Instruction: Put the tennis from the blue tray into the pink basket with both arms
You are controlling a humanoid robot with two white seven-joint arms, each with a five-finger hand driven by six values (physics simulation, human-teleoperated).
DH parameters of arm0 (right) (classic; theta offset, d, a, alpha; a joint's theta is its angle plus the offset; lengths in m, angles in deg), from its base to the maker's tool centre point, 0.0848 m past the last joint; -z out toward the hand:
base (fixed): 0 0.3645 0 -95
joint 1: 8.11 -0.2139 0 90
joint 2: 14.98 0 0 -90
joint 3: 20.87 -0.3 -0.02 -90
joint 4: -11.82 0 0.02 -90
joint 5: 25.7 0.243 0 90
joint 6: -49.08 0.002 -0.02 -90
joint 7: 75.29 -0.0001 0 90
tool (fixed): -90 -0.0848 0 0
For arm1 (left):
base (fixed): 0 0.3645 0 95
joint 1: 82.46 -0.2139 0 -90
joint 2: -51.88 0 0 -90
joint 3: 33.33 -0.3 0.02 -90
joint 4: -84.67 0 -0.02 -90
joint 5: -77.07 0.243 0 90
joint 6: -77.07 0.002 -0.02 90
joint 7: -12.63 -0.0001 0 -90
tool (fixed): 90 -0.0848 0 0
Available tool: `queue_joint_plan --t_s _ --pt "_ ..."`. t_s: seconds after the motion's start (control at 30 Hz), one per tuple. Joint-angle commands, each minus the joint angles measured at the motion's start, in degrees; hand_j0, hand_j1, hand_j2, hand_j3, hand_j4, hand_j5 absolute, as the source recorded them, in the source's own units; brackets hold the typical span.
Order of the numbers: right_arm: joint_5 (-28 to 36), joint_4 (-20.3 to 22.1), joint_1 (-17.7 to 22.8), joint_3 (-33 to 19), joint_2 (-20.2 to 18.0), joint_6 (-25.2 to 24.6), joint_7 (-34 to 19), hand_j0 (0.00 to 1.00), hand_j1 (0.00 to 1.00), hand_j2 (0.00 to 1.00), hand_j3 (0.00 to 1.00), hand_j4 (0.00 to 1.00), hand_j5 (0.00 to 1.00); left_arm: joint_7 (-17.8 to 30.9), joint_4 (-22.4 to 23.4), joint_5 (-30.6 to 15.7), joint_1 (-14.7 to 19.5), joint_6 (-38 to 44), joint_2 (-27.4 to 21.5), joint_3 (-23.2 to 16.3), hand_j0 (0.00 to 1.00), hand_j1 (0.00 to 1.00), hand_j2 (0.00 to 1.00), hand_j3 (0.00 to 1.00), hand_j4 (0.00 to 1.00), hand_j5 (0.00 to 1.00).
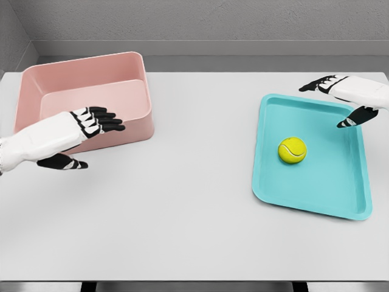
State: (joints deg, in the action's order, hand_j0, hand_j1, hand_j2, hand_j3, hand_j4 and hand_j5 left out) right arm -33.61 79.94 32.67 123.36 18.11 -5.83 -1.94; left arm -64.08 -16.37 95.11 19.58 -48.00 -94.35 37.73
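One tennis ball sits in the one blue tray on the worktop. One pink basket stands well apart. Left hand by the basket and right hand over the tray's far corner, both loosely spread, holding nothing.

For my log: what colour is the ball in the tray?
Yellow-green tennis ball; head view.

We see a bright, even, sharp render; soft faint shadows lie under the tennis ball and pink basket, without glare or blur.
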Motion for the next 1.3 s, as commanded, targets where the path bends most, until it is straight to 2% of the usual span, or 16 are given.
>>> queue_joint_plan --t_s 0.0,0.1,0.17,0.23,0.33,0.4,0.5,0.8,0.97,1.27 --pt "0.4 0.2 0.0 0.0 -0.2 -0.1 0.1 1.0 1.0 1.0 1.0 1.0 1.0 0.2 0.0 4.3 0.1 0.1 0.3 -0.1 1.0 1.0 1.0 1.0 1.0 1.0" --pt "0.4 0.7 -0.1 0.3 -0.6 -0.1 0.8 1.0 1.0 1.0 1.0 1.0 1.0 0.2 0.0 4.6 -0.6 0.1 -0.1 -0.5 1.0 1.0 1.0 1.0 1.0 1.0" --pt "0.3 3.3 -0.1 1.1 -2.0 -0.1 0.9 1.0 1.0 1.0 1.0 1.0 1.0 0.2 0.0 5.5 -0.5 0.1 0.0 -0.5 1.0 1.0 1.0 1.0 1.0 1.0" --pt "0.3 4.1 0.0 1.6 -2.2 -0.1 0.9 1.0 1.0 1.0 1.0 1.0 1.0 0.2 0.0 5.8 -0.6 0.1 0.0 -0.5 1.0 1.0 1.0 1.0 1.0 1.0" --pt "0.3 6.8 0.1 5.4 -3.4 -0.1 3.8 1.0 1.0 1.0 1.0 1.0 1.0 0.2 0.0 5.7 -0.6 0.1 0.0 -0.5 1.0 1.0 1.0 1.0 1.0 1.0" --pt "0.3 7.7 0.3 5.9 -3.5 -0.1 4.1 1.0 1.0 1.0 1.0 1.0 1.0 0.1 0.0 5.8 -0.8 0.1 -0.1 -0.6 1.0 1.0 1.0 1.0 1.0 1.0" --pt "0.4 7.9 0.4 6.8 -3.4 -0.1 3.6 1.0 1.0 1.0 1.0 1.0 1.0 0.1 0.0 6.2 -2.5 0.1 -0.3 -0.5 1.0 1.0 1.0 1.0 1.0 1.0" --pt "1.5 7.5 0.4 8.3 -0.8 -0.1 -2.9 1.0 1.0 1.0 1.0 1.0 1.0 0.1 0.0 6.0 -1.7 0.1 0.1 -0.4 1.0 1.0 1.0 1.0 1.0 1.0" --pt "1.6 7.5 0.4 9.2 1.3 -1.2 -4.5 1.0 1.0 1.0 1.0 1.0 1.0 0.1 0.0 6.1 -1.7 0.1 0.0 -0.4 1.0 1.0 1.0 1.0 1.0 1.0" --pt "2.8 6.9 0.4 9.9 2.3 -2.5 -6.1 0.99 0.99 0.99 0.99 0.99 0.99 0.1 0.0 6.1 -1.3 0.1 -0.1 -0.4 1.0 1.0 1.0 1.0 1.0 1.0"
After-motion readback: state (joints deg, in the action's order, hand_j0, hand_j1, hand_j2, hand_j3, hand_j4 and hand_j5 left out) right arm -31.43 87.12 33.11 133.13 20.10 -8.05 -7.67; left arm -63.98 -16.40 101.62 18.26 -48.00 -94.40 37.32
